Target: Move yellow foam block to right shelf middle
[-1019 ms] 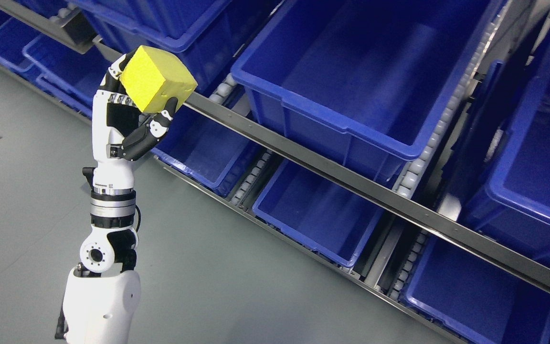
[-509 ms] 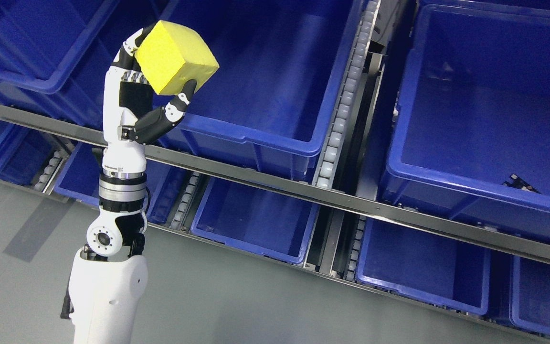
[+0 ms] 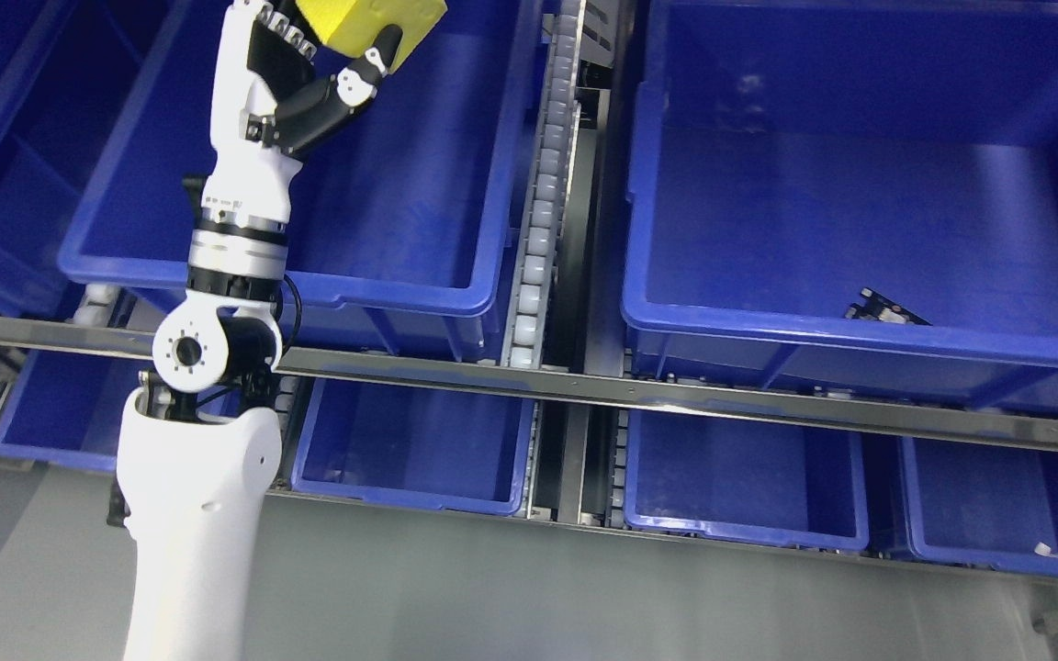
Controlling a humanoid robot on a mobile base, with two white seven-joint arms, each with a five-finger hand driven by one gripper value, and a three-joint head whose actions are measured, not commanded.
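Sitting on middle shelf level, side by side: two large blue bins, left bin (image 3: 419, 229) and right bin (image 3: 860, 340). Running between them: roller track (image 3: 538, 211). Crossing below: metal shelf rail (image 3: 722, 397). Reaching up from lower left over left bin: left hand (image 3: 295, 83), fingers gripping yellow foam block (image 3: 373, 23); block cut off by top edge. Lying in right bin: small dark object (image 3: 887, 308), possibly clip, too small to identify.

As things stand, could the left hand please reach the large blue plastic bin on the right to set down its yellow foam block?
Probably yes: the left hand holds the yellow foam block above the neighbouring bin, and only the roller rail separates it from the open large blue bin.
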